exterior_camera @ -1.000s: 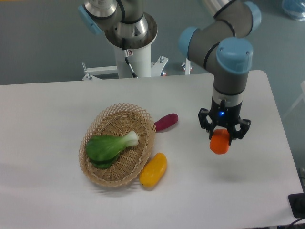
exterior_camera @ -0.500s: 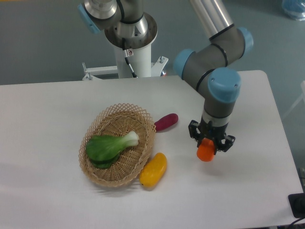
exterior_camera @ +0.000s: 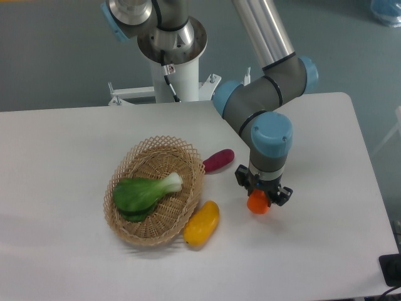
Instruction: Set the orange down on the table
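Nearest the camera, the yellow-orange oval fruit [exterior_camera: 202, 222] lies on the white bench [exterior_camera: 326, 251], lower left of the jaws and a fair way off, with its left end touching or just about touching the wicker basket [exterior_camera: 164, 221].

Then the gripper [exterior_camera: 259, 199] itself: it points straight down, and the jaws are closed around the orange [exterior_camera: 257, 203], black fingers on either side of it. Only the lower half of the orange shows under the jaws. It's right down at the bench surface, but I can't tell if it's actually touching or a hair above.

The basket sits well left of the jaws, with a green leafy vegetable [exterior_camera: 143, 192] lying inside it, white stem pointing toward the gripper side.

The purple oblong vegetable [exterior_camera: 218, 160] is the closest neighbour, up and left of the jaws, just beside the basket rim and apart from the orange.

Right of the jaws and toward the camera it's bare white bench, running out to the rounded right edge. A dark object [exterior_camera: 391, 269] peeks in at the bottom-right corner, off the bench.

Behind the jaws the arm's grey and blue joints rise over the bench's back part, and the robot's base column [exterior_camera: 172, 66] stands beyond the far edge.
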Robot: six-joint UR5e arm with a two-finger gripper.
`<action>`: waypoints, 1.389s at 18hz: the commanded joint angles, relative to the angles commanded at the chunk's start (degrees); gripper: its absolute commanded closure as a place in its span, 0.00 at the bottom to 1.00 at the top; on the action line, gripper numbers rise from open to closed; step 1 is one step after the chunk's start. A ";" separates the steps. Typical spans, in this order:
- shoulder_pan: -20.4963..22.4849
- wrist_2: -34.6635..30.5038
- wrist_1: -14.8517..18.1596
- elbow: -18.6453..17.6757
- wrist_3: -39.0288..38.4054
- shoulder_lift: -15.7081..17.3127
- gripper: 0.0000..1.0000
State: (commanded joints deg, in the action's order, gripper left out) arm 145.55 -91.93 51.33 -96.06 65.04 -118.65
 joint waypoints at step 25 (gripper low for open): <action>0.79 0.88 0.35 2.89 0.79 3.51 0.00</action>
State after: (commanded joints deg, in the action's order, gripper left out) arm 146.34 -91.06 51.68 -93.17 65.83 -115.14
